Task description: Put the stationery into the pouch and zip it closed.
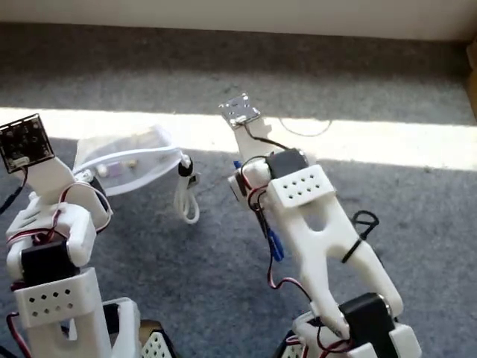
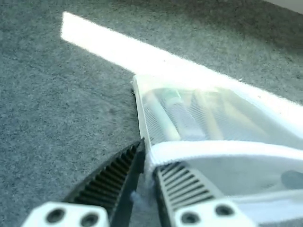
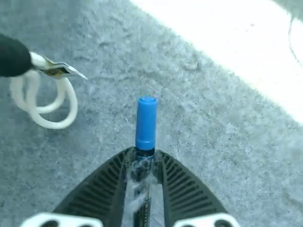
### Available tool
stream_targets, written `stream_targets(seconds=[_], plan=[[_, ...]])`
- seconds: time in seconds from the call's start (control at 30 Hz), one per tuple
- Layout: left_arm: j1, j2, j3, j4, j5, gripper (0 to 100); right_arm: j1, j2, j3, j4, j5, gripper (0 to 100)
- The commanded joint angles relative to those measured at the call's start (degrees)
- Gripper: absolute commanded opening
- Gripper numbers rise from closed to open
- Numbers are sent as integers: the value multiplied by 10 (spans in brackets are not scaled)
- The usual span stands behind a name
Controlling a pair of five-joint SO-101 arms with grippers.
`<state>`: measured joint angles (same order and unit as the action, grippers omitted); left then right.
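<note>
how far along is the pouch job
Some pens already lie inside the translucent mesh pouch. The left gripper pinches its white edge, and the right gripper grips a blue-capped pen above the grey carpet. That pen is not yet in the pouch, and zipping comes after.

A carpeted indoor room: grey carpet (image 1: 186,283), a sunlight band (image 1: 387,142), a pale wall (image 1: 298,15).

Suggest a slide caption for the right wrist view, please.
Right gripper shut on a blue-capped pen over grey carpet, white cord beside.
</note>
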<state>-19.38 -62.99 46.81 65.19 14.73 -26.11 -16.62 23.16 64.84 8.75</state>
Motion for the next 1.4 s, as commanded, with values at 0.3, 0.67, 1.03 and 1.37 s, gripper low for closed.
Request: stream_targets(seconds=[0.3, 0.67, 1.03, 1.37], plan=[[80, -11, -69, -7, -4, 8, -45, -247, 138, -88, -26, 5], [97, -8, -81, 11, -4, 8, -45, -450, 167, -96, -89, 5], [96, -8, -70, 8, -5, 8, -105, -543, 167, -99, -104, 5], [95, -8, -69, 10, -5, 8, -165, -544, 245, -251, -105, 5]])
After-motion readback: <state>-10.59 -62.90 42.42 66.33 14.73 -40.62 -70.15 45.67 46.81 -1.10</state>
